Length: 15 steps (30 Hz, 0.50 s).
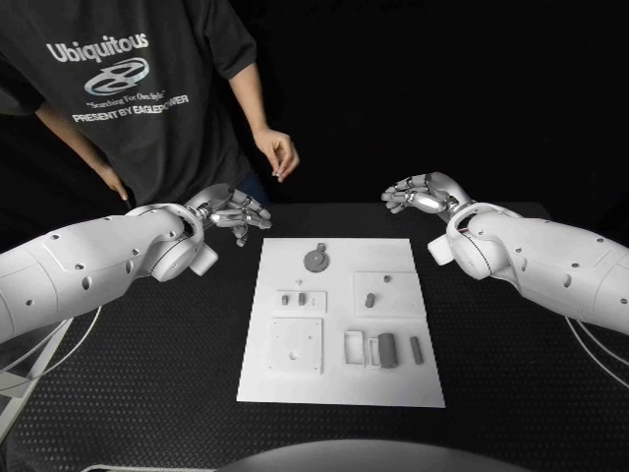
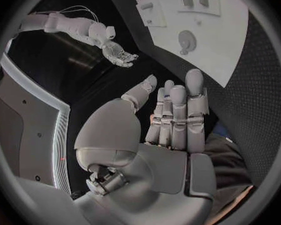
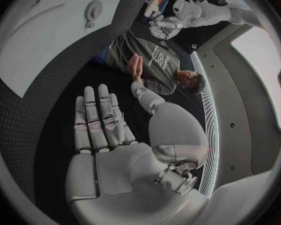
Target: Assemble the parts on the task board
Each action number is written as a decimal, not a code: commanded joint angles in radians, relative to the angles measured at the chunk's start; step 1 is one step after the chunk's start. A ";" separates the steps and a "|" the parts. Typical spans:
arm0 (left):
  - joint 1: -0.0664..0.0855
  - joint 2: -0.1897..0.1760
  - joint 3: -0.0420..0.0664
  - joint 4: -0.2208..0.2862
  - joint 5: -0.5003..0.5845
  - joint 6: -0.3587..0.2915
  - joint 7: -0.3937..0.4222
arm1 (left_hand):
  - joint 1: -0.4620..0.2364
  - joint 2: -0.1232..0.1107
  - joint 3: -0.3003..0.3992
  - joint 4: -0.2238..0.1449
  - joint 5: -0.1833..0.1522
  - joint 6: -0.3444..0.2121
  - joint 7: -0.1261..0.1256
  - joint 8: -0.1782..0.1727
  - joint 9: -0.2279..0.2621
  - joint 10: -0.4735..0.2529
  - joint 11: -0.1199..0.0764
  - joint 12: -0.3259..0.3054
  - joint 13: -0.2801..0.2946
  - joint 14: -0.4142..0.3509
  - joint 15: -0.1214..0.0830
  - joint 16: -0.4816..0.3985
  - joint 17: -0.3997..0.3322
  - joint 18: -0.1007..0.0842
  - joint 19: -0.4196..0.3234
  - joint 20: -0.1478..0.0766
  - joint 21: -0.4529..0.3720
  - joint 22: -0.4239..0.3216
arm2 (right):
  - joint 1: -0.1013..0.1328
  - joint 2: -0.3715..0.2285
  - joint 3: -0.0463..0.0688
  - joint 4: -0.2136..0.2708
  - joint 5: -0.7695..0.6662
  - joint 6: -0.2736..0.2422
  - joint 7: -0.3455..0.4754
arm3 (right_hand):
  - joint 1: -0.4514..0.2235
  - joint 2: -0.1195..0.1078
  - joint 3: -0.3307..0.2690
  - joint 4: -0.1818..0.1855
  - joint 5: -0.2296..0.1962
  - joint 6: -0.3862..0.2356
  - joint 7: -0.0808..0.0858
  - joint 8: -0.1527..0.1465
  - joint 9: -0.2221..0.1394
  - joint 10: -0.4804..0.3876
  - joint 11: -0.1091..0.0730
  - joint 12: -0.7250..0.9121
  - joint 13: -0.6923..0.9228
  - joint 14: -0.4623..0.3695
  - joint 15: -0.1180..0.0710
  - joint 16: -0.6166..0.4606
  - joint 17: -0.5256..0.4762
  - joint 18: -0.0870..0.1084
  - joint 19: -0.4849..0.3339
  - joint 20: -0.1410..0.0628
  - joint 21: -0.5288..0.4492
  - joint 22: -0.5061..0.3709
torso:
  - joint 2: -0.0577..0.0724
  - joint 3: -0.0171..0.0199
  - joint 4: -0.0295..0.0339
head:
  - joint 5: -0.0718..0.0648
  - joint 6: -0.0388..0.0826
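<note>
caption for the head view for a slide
Both hands, left hand and right hand, hover open beyond the task board, grey parts untouched.

The table (image 1: 144, 393) is covered in a matt black sheet with a fine, rough mesh-like grain. On it the board (image 1: 400, 388) looks like smooth, matt white plastic, and its small grey parts (image 1: 387, 349) are dull too. Both arms wear glossy white plastic shells. The left hand (image 1: 234, 212) and right hand (image 1: 424, 193) look like satin silver metal, smooth and faintly shiny.
</note>
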<state>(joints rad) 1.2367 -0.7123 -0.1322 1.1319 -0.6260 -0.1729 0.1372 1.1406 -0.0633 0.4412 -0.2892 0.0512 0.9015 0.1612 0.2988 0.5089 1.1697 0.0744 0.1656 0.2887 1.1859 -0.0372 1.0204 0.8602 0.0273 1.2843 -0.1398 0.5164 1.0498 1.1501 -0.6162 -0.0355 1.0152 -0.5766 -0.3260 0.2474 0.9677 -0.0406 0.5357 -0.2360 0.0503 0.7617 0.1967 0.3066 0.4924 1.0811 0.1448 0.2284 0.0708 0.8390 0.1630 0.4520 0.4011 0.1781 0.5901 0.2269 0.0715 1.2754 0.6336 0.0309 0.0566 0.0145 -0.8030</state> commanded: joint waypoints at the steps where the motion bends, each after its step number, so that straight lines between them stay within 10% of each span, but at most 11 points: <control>1: 0.001 0.002 0.001 0.004 -0.041 0.000 -0.020 | -0.005 -0.012 -0.002 0.002 -0.002 -0.010 -0.001 -0.005 -0.002 -0.005 0.002 -0.011 -0.002 0.015 0.000 0.025 0.001 0.100 0.011 0.000 0.021 0.022 | 0.000 0.000 0.000 -0.001 -0.006 -0.003 0.006 | 0.000 0.004 0.002 -0.005 -0.002 -0.005 0.016 -0.003 -0.001 -0.002 0.003 -0.004 -0.001 -0.002 0.004 -0.007 -0.001 0.016 -0.005 0.004 -0.006 -0.001 | 0.000 0.0008 0.0002 | 0.001 0.002; 15: 0.000 0.005 0.000 0.008 -0.091 0.007 -0.028 | -0.014 -0.016 0.001 0.003 -0.001 -0.020 0.002 -0.014 -0.004 -0.006 0.002 -0.042 -0.006 0.090 -0.001 0.108 -0.010 0.143 0.067 0.000 0.095 0.089 | 0.000 0.003 0.000 -0.004 -0.006 0.000 0.007 | 0.000 0.005 0.002 -0.005 -0.002 -0.005 0.016 -0.004 -0.001 -0.002 0.003 -0.004 -0.001 -0.001 0.004 -0.007 -0.001 0.016 -0.004 0.004 -0.005 -0.001 | -0.001 -0.0008 0.0015 | -0.001 0.004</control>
<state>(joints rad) 1.2361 -0.7094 -0.1325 1.1381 -0.6956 -0.1717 0.1093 1.1294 -0.0744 0.4412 -0.2892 0.0512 0.8872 0.1645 0.2892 0.5055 1.1695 0.0745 0.1273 0.2836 1.2599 -0.0306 1.1230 0.8520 0.0273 1.3443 -0.1429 0.6051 1.1382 1.1501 -0.6148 -0.0355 1.0114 -0.5765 -0.3277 0.2474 0.9677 -0.0406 0.5357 -0.2360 0.0503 0.7616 0.1967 0.3066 0.4926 1.0811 0.1448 0.2284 0.0710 0.8390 0.1631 0.4520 0.4010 0.1781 0.5900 0.2269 0.0715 1.2754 0.6331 0.0307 0.0573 0.0142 -0.7993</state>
